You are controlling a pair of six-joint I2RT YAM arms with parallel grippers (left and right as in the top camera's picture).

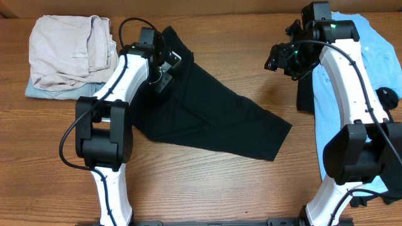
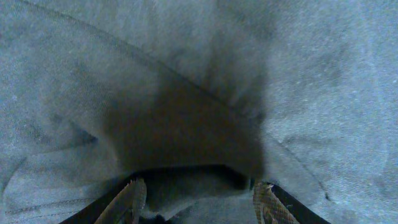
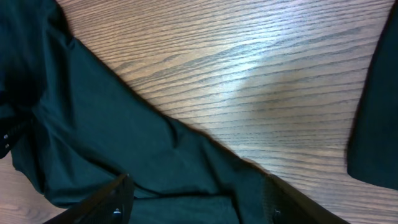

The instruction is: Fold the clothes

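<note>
A black garment (image 1: 213,119) lies spread and creased across the middle of the wooden table. My left gripper (image 1: 163,68) is down on its upper left corner. In the left wrist view its fingers (image 2: 200,200) are apart, with the fabric (image 2: 205,81) filling the frame and a fold lying between them. My right gripper (image 1: 281,58) hovers above bare wood to the right of the garment. In the right wrist view its fingers (image 3: 196,200) are apart and empty, with the black garment (image 3: 112,130) below and ahead.
A folded beige stack (image 1: 69,47) rests on a pale blue-grey piece (image 1: 47,92) at the back left. A light blue garment (image 1: 342,100) with a dark piece (image 1: 305,94) on its edge lies under the right arm, and the dark piece also shows in the right wrist view (image 3: 379,124).
</note>
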